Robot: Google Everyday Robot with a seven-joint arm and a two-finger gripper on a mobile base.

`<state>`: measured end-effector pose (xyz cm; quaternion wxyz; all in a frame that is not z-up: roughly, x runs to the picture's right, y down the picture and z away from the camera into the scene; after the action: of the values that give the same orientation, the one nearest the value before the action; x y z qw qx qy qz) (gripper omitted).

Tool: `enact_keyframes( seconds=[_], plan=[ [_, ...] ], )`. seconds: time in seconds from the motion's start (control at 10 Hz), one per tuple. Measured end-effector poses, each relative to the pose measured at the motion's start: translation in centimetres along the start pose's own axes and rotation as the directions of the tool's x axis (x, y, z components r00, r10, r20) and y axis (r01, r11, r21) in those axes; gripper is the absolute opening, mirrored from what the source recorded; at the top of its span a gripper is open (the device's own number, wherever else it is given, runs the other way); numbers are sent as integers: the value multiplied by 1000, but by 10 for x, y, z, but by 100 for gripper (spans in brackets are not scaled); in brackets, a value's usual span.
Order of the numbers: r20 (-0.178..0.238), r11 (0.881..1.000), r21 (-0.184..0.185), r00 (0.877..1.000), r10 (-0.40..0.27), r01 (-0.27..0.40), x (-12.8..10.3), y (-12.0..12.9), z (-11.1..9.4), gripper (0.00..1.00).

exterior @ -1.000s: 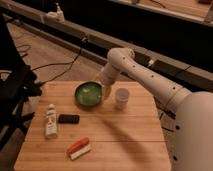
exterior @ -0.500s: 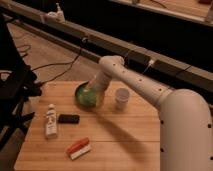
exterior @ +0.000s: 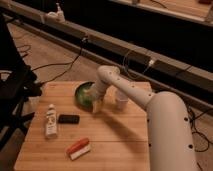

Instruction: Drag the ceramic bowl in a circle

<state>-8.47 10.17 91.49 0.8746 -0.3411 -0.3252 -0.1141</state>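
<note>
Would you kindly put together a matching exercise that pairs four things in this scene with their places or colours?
Things:
1. ceramic bowl
2. white cup
3. white bottle
4. gripper

Descriptions:
A. beside the black object, toward the picture's left
B. at the bowl's rim, on the cup's side
C. glossy green
D. partly behind the arm, to the picture's right of the bowl

Pairs: 1-C; 2-D; 3-A; 4-B
</note>
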Motion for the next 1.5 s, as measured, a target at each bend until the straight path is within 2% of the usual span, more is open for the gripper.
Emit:
enact_keyframes(
  seconds=[0.2, 0.5, 0.7, 0.9, 1.0, 1.2, 1.5],
  plan=[
    [28, 1000, -2, 1000, 10, -10, 2, -1, 4, 49],
    [37, 1000, -20, 999, 20, -19, 5, 4, 6, 16],
    [58, 999, -34, 998, -4, 6, -7, 9, -9, 1],
    [76, 998, -38, 996, -49, 52, -22, 14, -31, 0],
    [72, 996, -41, 995, -74, 77, -27, 19, -43, 0],
    [41, 994, -51, 995, -95, 97, -27, 30, -62, 0],
    [-25, 997, -62, 999, -47, 46, -3, 37, -77, 0]
  ],
)
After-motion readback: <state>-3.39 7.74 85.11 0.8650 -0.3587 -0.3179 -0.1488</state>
